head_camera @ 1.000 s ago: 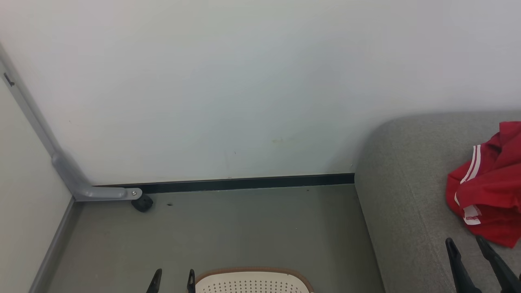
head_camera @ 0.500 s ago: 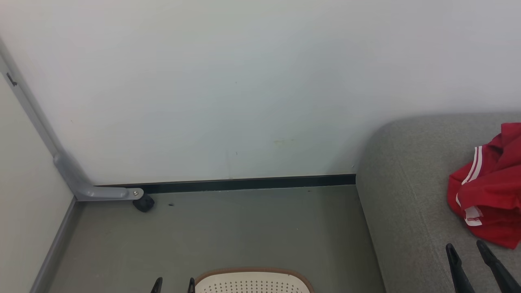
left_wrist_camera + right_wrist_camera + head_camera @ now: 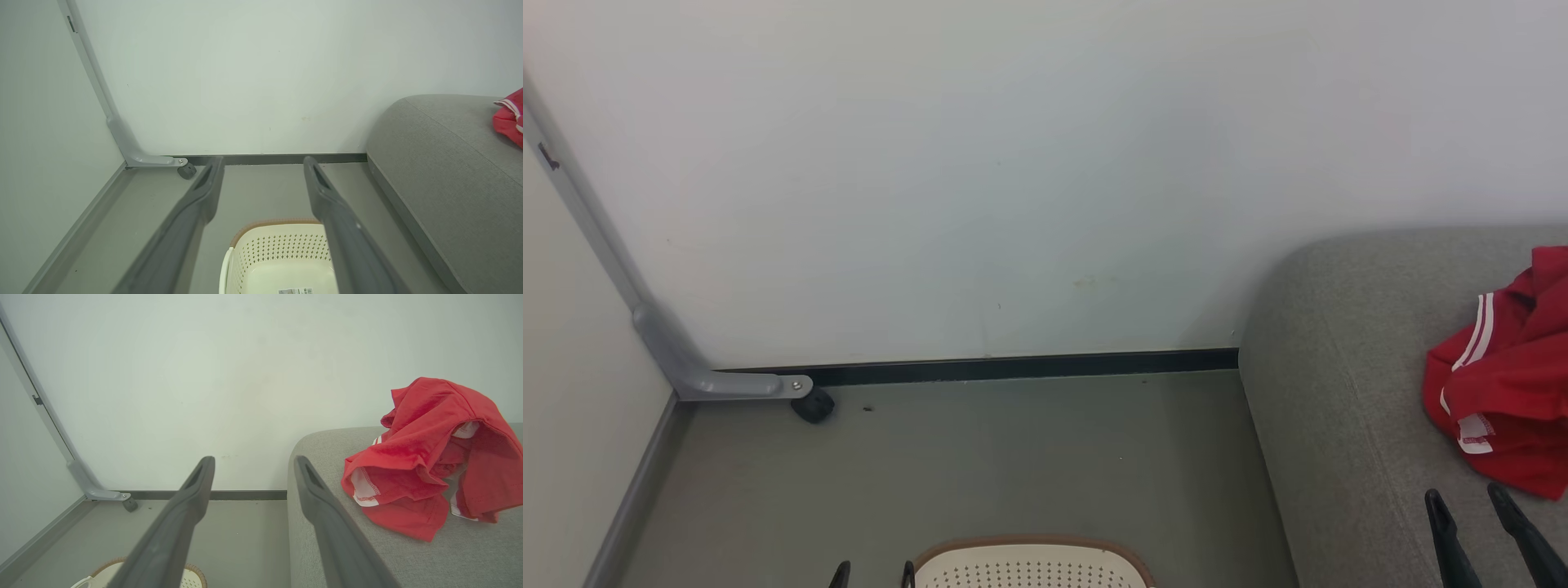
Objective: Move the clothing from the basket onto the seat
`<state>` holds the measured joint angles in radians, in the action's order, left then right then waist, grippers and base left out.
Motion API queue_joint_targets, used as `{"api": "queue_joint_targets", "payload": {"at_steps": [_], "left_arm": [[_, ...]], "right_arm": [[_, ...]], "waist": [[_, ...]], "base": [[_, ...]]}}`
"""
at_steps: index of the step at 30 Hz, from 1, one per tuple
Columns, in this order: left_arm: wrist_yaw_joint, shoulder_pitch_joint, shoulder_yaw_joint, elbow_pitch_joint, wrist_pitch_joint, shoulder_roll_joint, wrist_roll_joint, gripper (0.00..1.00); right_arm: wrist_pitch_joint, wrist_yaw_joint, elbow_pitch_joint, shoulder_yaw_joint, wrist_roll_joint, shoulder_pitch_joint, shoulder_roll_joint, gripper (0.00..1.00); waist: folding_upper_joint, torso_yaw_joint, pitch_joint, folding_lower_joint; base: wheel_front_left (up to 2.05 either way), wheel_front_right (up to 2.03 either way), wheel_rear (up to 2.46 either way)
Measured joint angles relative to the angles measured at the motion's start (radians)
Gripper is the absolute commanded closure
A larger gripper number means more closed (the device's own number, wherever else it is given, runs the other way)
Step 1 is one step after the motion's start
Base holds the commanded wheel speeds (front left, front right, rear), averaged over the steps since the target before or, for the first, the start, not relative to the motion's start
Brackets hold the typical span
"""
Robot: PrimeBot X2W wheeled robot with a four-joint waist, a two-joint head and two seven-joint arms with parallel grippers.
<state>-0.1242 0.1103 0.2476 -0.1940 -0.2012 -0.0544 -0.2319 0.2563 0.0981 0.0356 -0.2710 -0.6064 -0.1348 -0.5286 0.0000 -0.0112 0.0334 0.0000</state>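
A heap of red clothing (image 3: 1511, 408) with white stripes lies on the grey seat (image 3: 1339, 367) at the right. My right gripper (image 3: 1467, 500) is open just in front of the heap, apart from it, with nothing between its fingers. The right wrist view shows that gripper (image 3: 253, 460) left of the clothing (image 3: 425, 457), at the corner of the seat (image 3: 408, 555). The cream basket (image 3: 1029, 563) stands on the floor at the bottom edge. Beside its left rim my left gripper (image 3: 873, 573) is open. In the left wrist view the left gripper (image 3: 263, 161) hangs above the basket (image 3: 286, 249), whose visible floor is bare apart from a label.
A white wall with a dark skirting board (image 3: 1013, 366) closes the far side. A grey metal frame leg with a black caster (image 3: 810, 404) stands at the left corner. Grey floor (image 3: 1013, 457) lies between basket, wall and seat.
Both grippers have barely moved at the bottom edge of the head view, the left one nearly out of it. They stay open. The clothing and basket have not moved.
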Motion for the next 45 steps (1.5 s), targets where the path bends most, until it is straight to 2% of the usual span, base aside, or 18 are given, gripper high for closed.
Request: {"api": "queue_joint_targets", "payload": {"at_steps": [15, 16, 24, 28, 45], "left_arm": [[0.000, -0.001, 0.003, -0.018, -0.004, 0.000, -0.005, 0.00], [0.000, -0.002, 0.005, -0.019, -0.004, 0.000, -0.006, 1.00], [0.002, 0.021, 0.013, -0.082, 0.003, 0.000, -0.013, 1.00], [0.011, 0.021, 0.003, -0.082, 0.009, 0.000, -0.040, 1.00], [0.055, -0.003, -0.055, -0.084, 0.069, 0.000, -0.303, 1.00]], "right_arm": [[0.000, 0.000, 0.013, 0.011, 0.001, -0.003, 0.002, 0.00], [0.000, 0.000, 0.013, 0.011, 0.001, -0.003, 0.002, 1.00], [-0.008, -0.002, -0.047, -0.025, -0.005, -0.025, 0.082, 1.00], [-0.018, -0.007, -0.050, -0.007, -0.040, -0.021, 0.091, 1.00], [-0.082, -0.039, -0.097, 0.068, -0.217, 0.008, 0.164, 1.00]], "waist": [[0.0000, 0.004, -0.002, 0.0000], [0.0001, 0.005, -0.002, 0.0000], [0.0000, 0.005, -0.003, 0.0000], [0.0000, 0.005, -0.005, 0.0000], [0.0000, 0.007, -0.011, 0.0000]], "base": [[0.00, 0.00, 0.00], [0.00, 0.00, 0.00], [0.00, 0.00, 0.00], [0.00, 0.00, 0.00], [0.00, 0.00, 0.00]]}}
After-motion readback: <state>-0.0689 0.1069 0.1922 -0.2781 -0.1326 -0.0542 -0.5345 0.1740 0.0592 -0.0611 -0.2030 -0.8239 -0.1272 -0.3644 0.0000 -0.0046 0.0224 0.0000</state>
